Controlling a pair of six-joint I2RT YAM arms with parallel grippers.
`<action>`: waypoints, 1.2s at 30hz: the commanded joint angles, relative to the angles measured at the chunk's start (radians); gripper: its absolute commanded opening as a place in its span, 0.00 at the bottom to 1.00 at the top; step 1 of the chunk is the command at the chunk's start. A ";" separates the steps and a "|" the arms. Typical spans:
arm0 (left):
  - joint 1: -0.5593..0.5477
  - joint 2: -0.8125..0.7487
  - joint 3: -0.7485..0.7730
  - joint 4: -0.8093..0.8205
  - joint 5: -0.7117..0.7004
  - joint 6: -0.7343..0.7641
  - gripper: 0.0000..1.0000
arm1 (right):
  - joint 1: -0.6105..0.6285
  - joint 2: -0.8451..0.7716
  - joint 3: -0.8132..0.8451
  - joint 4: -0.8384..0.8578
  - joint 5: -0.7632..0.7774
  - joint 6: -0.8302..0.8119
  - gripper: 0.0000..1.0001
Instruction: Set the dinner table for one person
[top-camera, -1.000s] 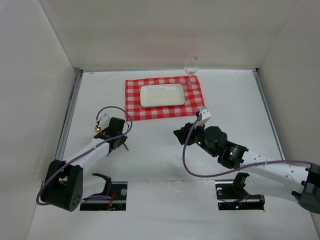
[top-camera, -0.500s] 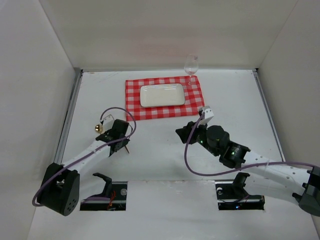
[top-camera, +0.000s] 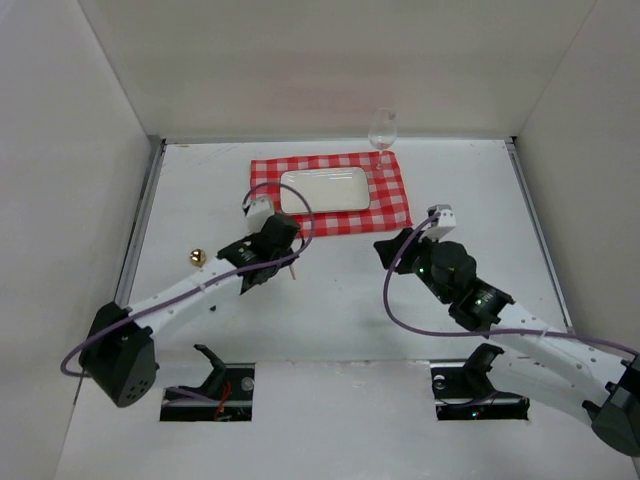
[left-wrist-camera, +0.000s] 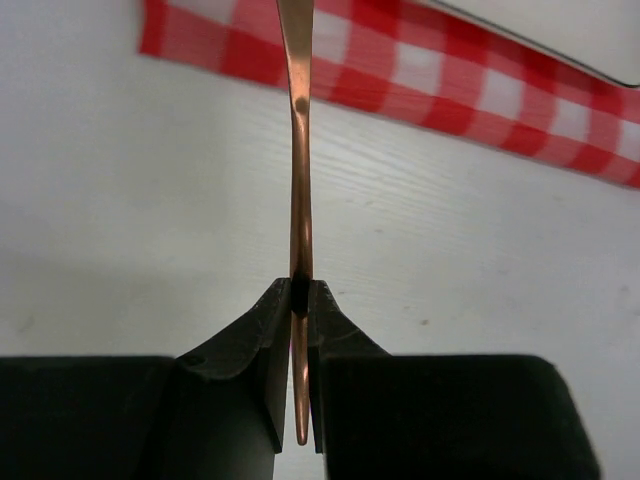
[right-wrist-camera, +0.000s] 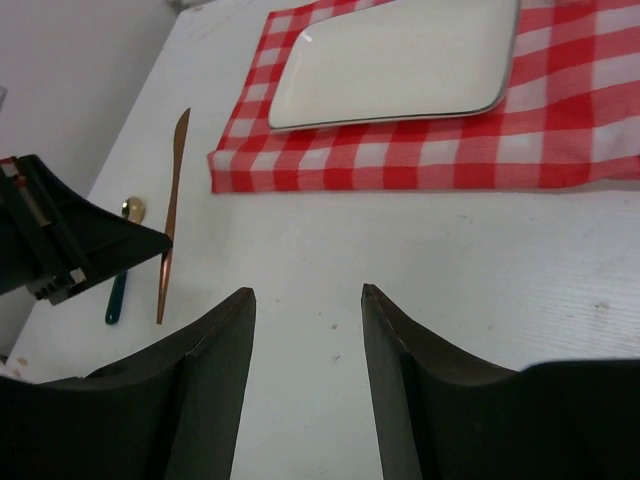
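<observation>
The white dinner table (top-camera: 470, 200) carries a red-and-white checked cloth (top-camera: 392, 205) with a white rectangular plate (top-camera: 325, 189) on it. My left gripper (top-camera: 281, 243) is just in front of the cloth's near left corner. In the left wrist view it (left-wrist-camera: 300, 292) is shut on a copper knife (left-wrist-camera: 298, 180), held edge-on, its tip over the cloth edge (left-wrist-camera: 450, 85). The right wrist view shows the knife (right-wrist-camera: 172, 200) too. My right gripper (top-camera: 393, 247) is open and empty above bare table, near the cloth's near right corner; its fingers (right-wrist-camera: 215, 350) stand about half open.
A wine glass (top-camera: 382, 128) stands at the cloth's far right corner. A spoon with a gold bowl (top-camera: 197, 257) and teal handle (right-wrist-camera: 116, 298) lies on the table to the left. Metal rails (top-camera: 140, 230) run along the side edges, with white walls beyond.
My left arm has carried the knife right and away from me, from beside the spoon to the cloth's near left corner. My right gripper has shifted right and slightly back.
</observation>
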 joint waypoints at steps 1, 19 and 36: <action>-0.061 0.113 0.152 0.093 0.003 -0.007 0.00 | -0.067 -0.047 -0.040 -0.038 0.023 0.079 0.52; -0.086 0.913 1.007 0.150 0.203 -0.039 0.00 | -0.259 -0.264 -0.174 -0.192 0.084 0.185 0.35; -0.041 1.195 1.377 0.006 0.226 0.027 0.00 | -0.254 -0.279 -0.183 -0.178 0.081 0.182 0.38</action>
